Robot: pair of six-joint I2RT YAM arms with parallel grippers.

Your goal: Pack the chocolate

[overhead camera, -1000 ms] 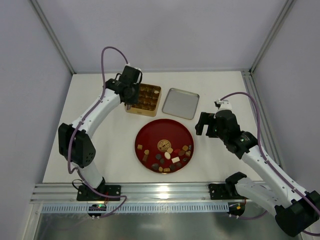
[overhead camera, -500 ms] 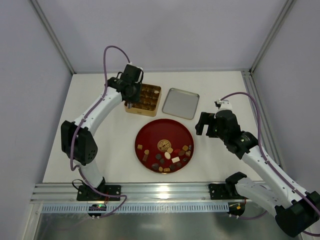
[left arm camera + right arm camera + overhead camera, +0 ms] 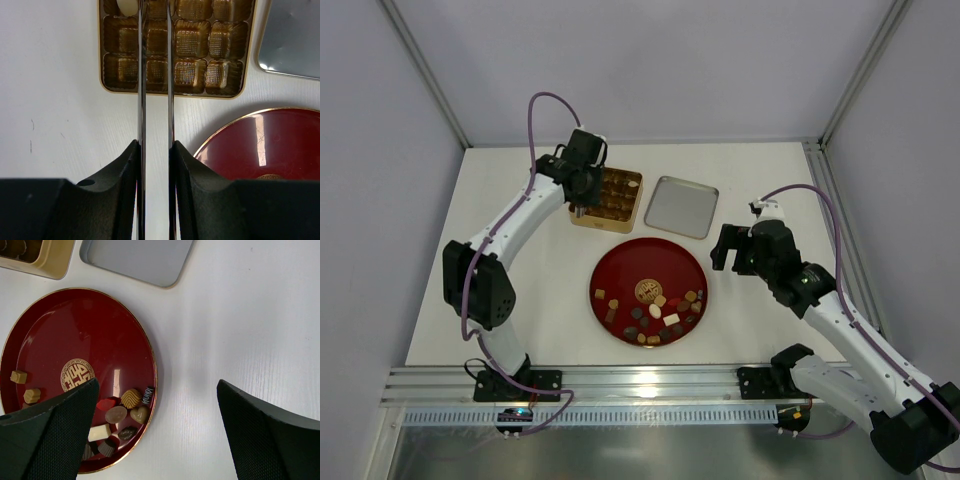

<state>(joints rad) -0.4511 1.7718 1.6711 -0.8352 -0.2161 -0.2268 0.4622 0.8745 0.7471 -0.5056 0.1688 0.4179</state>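
Note:
Chocolate (image 3: 655, 312) in brown, dark and cream pieces lies along the near half of the round dark-red plate (image 3: 650, 262). The right wrist view shows several of these pieces (image 3: 131, 397) by the plate's rim (image 3: 150, 360). My left gripper (image 3: 577, 208) hangs over the left side of the gold tin (image 3: 605, 226). Its thin fingers (image 3: 141, 75) stand a narrow gap apart over the tin's cups (image 3: 220, 96), and their tips run off the picture's top. A cream piece (image 3: 127, 6) lies in a far-left cup. My right gripper (image 3: 728, 248) is wide open above bare table right of the plate.
The tin's silver lid (image 3: 682, 206) lies upside down right of the tin and behind the plate. White table surrounds them, with frame posts at the back corners and a metal rail along the near edge.
My left arm has barely moved over the tin, its fingers staying over the left cups. The right arm has not moved.

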